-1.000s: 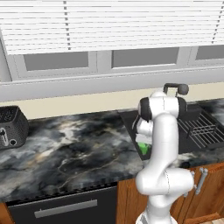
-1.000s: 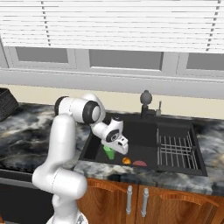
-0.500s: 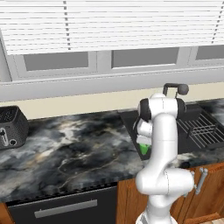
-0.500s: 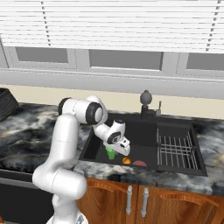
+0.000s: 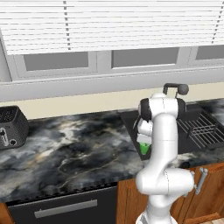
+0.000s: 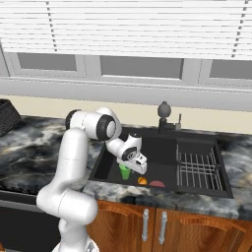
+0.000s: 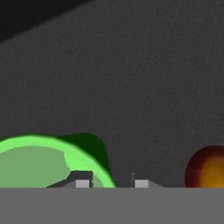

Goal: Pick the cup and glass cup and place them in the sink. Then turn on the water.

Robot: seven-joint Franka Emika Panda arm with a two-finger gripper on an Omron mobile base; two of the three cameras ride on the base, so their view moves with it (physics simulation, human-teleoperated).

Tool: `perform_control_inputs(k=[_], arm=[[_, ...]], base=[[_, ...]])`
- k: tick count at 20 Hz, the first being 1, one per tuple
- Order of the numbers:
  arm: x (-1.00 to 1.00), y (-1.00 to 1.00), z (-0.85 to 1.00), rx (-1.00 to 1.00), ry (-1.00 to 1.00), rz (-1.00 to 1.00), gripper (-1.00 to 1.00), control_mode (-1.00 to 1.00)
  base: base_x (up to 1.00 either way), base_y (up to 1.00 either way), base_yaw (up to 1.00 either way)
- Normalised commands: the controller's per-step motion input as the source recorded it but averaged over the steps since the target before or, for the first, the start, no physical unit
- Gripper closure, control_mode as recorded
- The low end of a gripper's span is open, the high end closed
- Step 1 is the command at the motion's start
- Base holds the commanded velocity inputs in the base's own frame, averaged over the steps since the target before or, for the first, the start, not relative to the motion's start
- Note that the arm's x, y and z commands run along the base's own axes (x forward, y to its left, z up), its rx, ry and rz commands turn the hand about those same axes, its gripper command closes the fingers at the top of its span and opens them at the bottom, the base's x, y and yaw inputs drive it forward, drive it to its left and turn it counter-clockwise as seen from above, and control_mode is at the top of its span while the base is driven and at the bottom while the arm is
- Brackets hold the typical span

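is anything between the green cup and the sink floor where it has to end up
Nothing visible does. The cup is already down inside the sink, under the gripper. An orange round thing lies beside it, apart, not under it.

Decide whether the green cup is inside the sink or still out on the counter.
Inside. The cup stands upright on the floor of the black sink, beside an orange fruit, just under the end effector.

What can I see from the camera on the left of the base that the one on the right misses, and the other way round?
The left base view alone shows the whole toaster on the counter. The right base view alone shows an orange ball and a red thing on the sink floor, with the gripper beside the green cup. Both show the cup, the faucet, the dish rack and the window blinds.
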Motion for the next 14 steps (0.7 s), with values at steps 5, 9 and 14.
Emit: perform_control_inputs(k=[5, 9, 14], arm=[[0.0, 0.0, 0.04, 0.0, 0.0, 0.0, -1.0, -1.0], [-0.12, 0.0, 0.48, 0.0, 0.0, 0.0, -1.0, -1.0], [-0.09, 0.0, 0.68, 0.0, 0.0, 0.0, -1.0, -1.0]], base=[[0.0, 0.0, 0.0], [0.0, 0.0, 0.0], [0.0, 0.0, 0.0]])
